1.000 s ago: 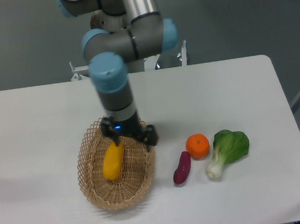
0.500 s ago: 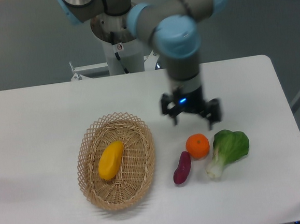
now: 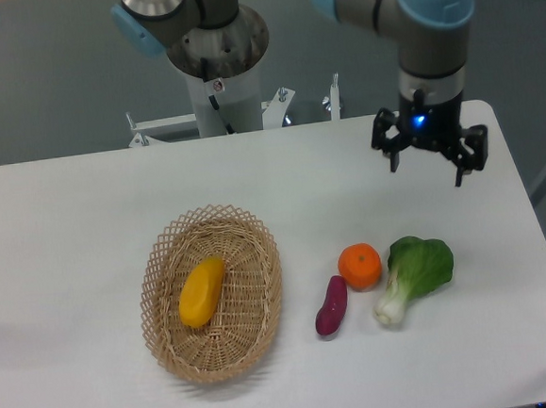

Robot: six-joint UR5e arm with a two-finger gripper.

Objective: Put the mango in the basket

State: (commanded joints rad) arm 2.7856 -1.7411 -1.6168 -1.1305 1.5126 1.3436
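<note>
The yellow mango (image 3: 202,291) lies inside the oval wicker basket (image 3: 161,260) at the left front of the table, its long side along the basket's length. My gripper (image 3: 427,168) hangs over the back right of the table, far from the basket. Its fingers (image 3: 393,159) are spread and hold nothing.
A round orange (image 3: 360,265), a purple sweet potato (image 3: 331,305) and a green bok choy (image 3: 414,272) lie in a group right of the basket. The arm's base (image 3: 217,67) stands behind the table's back edge.
The gripper let go of the mango in the basket, rose and swung right across the table to the back right. The mango settled slightly lower left in the basket.
</note>
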